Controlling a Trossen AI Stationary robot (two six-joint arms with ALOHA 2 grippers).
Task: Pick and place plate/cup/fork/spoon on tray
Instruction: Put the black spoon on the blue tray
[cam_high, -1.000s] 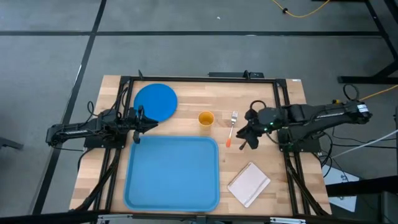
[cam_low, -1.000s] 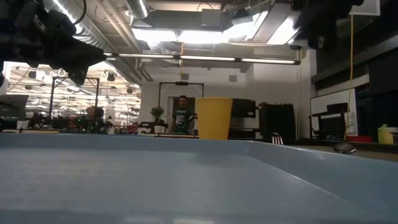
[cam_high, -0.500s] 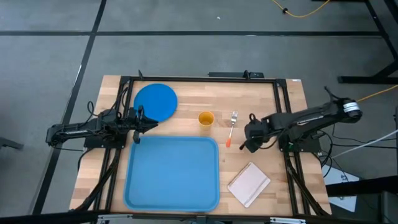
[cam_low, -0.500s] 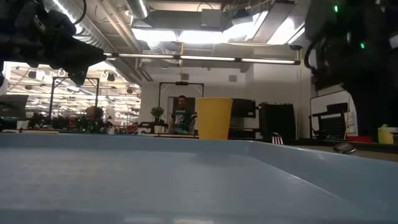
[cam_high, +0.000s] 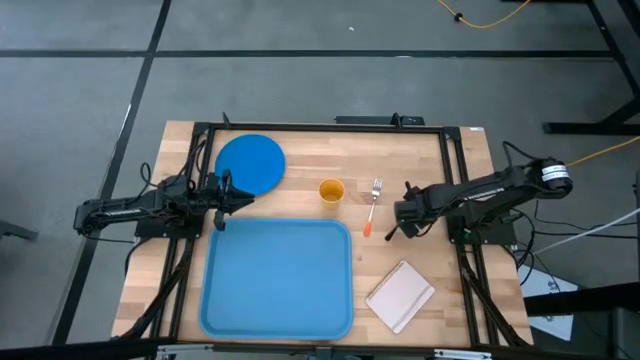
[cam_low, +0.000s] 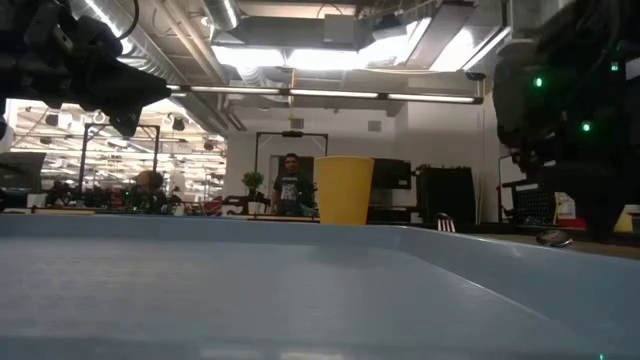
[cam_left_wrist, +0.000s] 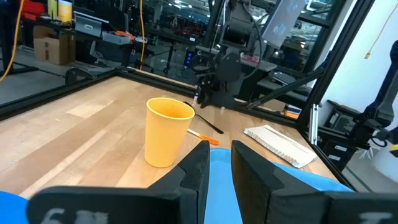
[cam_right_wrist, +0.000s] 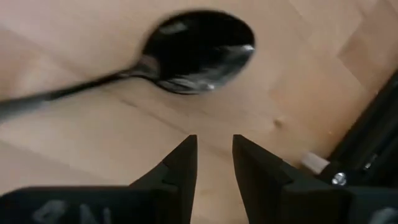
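The blue plate (cam_high: 250, 163) lies at the table's far left. The orange-yellow cup (cam_high: 332, 190) stands upright just beyond the light-blue tray (cam_high: 278, 278). The fork (cam_high: 373, 205) lies right of the cup, its orange tip toward the tray. The dark spoon (cam_right_wrist: 199, 50) lies flat on the wood right of the fork, and it also shows in the left wrist view (cam_left_wrist: 208, 124). My right gripper (cam_high: 400, 218) hangs low over the spoon, its fingers a narrow slit apart and clear of the bowl. My left gripper (cam_high: 235, 197) is part open and empty between plate and tray.
A white rectangular pad (cam_high: 400, 295) lies right of the tray near the front edge. Black frame rails (cam_high: 455, 200) run along both sides of the table. A person (cam_low: 291, 185) stands far off in the room behind.
My right arm has come down toward the table, bringing its gripper low over the spoon beside the fork. In the low view it has moved down and further right.
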